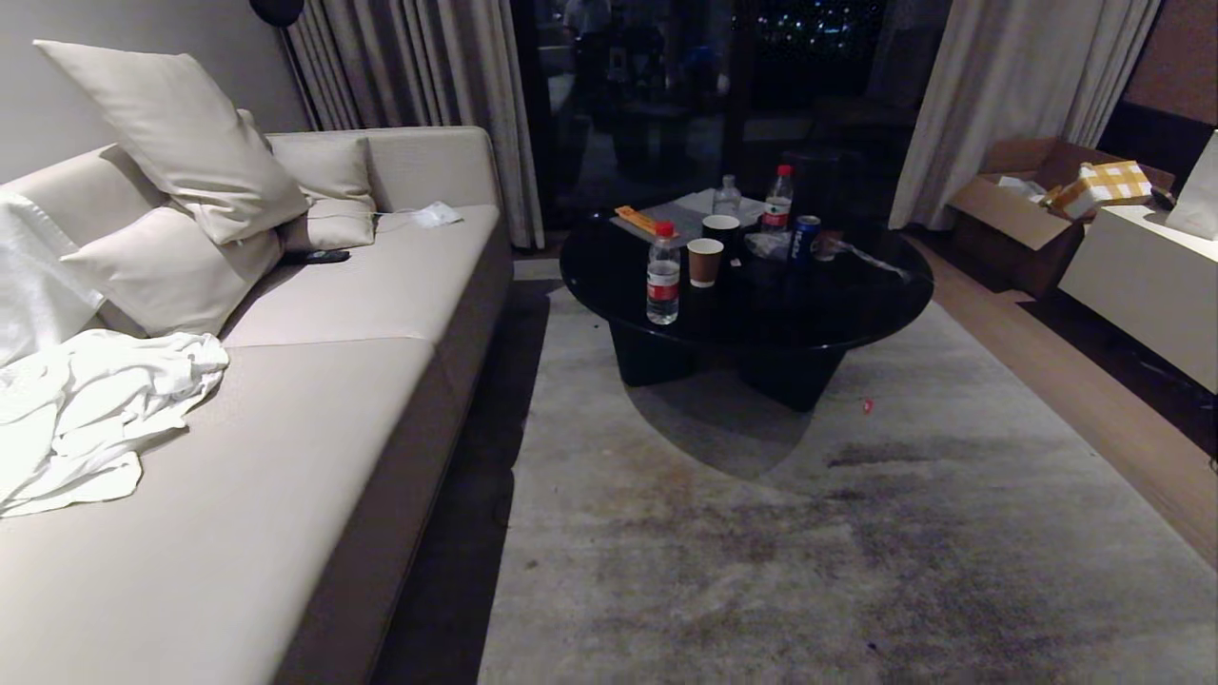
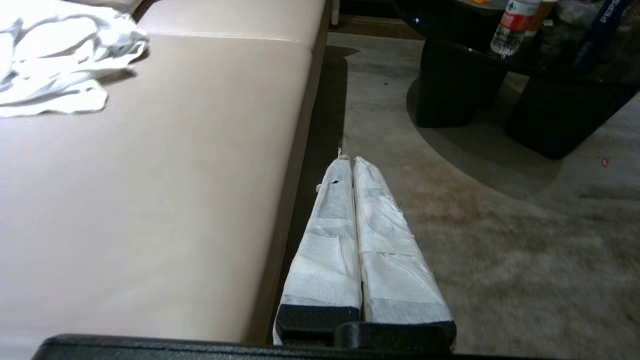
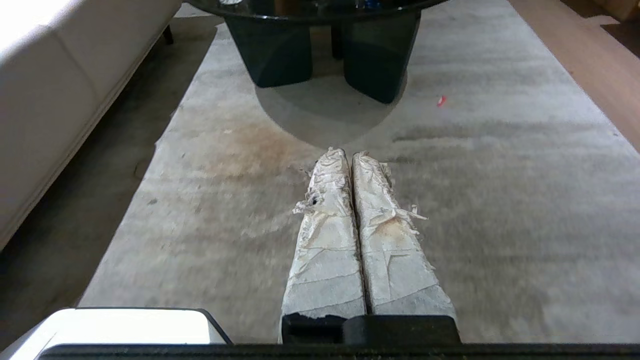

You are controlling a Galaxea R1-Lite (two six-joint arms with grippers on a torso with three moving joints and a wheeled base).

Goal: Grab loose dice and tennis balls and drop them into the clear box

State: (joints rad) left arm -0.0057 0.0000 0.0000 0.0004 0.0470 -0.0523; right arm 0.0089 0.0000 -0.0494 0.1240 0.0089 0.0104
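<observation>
Grey carpet [image 1: 856,533] runs between a sofa [image 1: 314,457] and a dark round tabletop [image 1: 809,304] carrying bottles; no dice, tennis balls or clear box show anywhere. Left gripper [image 2: 350,162] and right gripper [image 3: 345,155] hang low, jaws pressed together and empty, probably because nothing is yet found to grasp.

You're looking at a living room, likely a home or hotel suite: a long beige sofa [image 1: 314,381] with loose cushions [image 1: 181,133] and a crumpled white cloth [image 1: 86,409], a round black coffee table [image 1: 752,285] carrying water bottles [image 1: 663,274] and paper cups [image 1: 705,262], a grey rug [image 1: 809,533], and floor-length curtains [image 1: 1009,86] beside dark night-time windows
</observation>
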